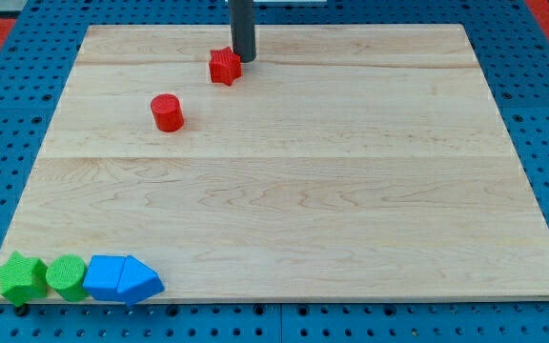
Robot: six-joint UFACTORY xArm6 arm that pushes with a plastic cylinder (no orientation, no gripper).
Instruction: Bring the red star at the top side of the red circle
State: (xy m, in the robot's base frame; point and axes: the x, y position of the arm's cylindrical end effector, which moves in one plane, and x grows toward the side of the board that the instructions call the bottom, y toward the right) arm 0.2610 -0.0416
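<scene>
Near the wooden board's top edge, left of centre, the red cylindrical circle block is sitting below-left of the red star block; my tip, a bare rod grasping nothing, is touching the star's upper right side.

A straight, dark grey rod is seen, round in section and even in width along its visible length. A faint lighter sheen is shown down its side. Its upper part is cut off at 12 o'clock. My tip is blunt and flat-ended.
</scene>
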